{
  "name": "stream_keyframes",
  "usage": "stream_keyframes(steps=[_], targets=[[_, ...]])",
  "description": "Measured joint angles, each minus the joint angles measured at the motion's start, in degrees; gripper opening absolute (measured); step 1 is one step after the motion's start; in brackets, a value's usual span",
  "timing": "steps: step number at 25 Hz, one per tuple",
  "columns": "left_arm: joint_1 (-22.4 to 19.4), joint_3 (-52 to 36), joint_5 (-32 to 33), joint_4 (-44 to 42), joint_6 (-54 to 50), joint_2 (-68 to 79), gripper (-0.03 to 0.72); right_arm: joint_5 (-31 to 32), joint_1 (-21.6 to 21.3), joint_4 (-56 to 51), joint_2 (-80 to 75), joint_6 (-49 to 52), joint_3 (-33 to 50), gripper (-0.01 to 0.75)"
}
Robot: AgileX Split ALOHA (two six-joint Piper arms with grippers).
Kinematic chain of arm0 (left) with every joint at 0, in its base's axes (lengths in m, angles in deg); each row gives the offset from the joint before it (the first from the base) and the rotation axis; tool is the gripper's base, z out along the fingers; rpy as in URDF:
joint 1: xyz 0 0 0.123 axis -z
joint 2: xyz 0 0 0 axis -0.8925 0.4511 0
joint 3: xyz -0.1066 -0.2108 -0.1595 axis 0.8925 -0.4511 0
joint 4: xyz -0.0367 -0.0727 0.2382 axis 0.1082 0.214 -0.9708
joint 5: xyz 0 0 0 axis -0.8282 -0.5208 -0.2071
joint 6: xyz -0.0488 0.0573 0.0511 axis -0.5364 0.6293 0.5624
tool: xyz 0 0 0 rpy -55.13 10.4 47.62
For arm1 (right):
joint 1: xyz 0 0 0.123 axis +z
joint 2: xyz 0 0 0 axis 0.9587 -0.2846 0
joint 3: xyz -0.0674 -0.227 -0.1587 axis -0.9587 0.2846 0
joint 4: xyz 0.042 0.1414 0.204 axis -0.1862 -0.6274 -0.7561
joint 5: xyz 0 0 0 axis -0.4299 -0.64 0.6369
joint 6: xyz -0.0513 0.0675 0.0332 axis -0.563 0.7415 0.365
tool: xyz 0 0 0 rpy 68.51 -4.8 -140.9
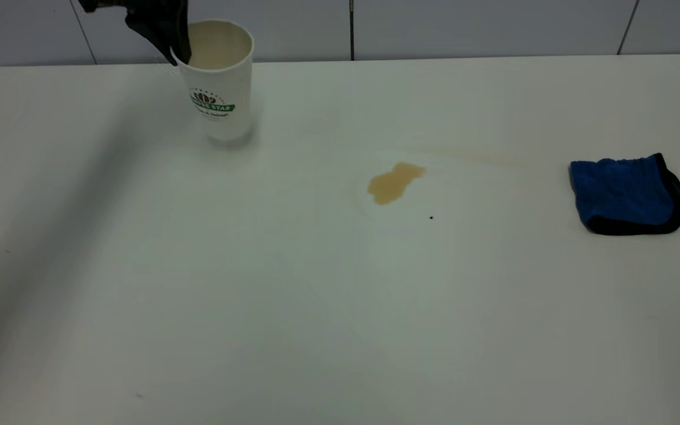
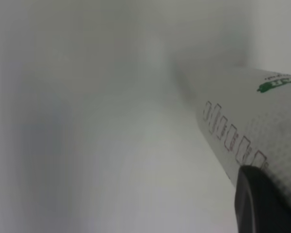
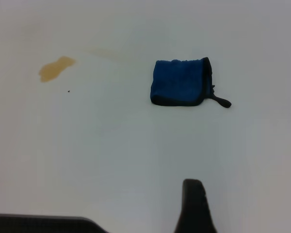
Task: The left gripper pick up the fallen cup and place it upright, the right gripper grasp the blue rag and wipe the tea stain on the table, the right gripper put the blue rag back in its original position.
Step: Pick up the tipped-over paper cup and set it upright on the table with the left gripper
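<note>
One upright cup (image 1: 220, 82) in left tool (image 1: 177, 50).

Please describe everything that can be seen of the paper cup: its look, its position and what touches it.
The cup is white textured paper with a green banner logo and a cream inside that looks empty. It is held upright just above the table, at the far left side, well apart from the tea stain. The left tool grips its rim, with one black finger against the outer wall.
</note>
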Motion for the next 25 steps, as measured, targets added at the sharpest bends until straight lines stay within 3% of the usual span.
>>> stream_keyframes(steps=[9, 13, 16, 22, 25], targets=[[-0.06, 0.0, 0.0, 4.19, 3.29, 3.59, 0.073, 0.0, 0.0, 0.0, 0.0, 0.0, 0.0, 0.58], [-0.06, 0.0, 0.0, 6.1, 6.02, 3.93, 0.128, 0.0, 0.0, 0.0, 0.0, 0.0, 0.0, 0.58], [-0.07, 0.0, 0.0, 7.82, 7.34, 3.93, 0.222, 0.0, 0.0, 0.0, 0.0, 0.0, 0.0, 0.58], [-0.65, 0.0, 0.0, 8.07, 8.77, 3.66, 0.53, 0.0, 0.0, 0.0, 0.0, 0.0, 0.0, 0.58], [-0.69, 0.51, 0.0, 5.98, 9.0, 2.4, 0.642, 0.0, 0.0, 0.0, 0.0, 0.0, 0.0, 0.58]])
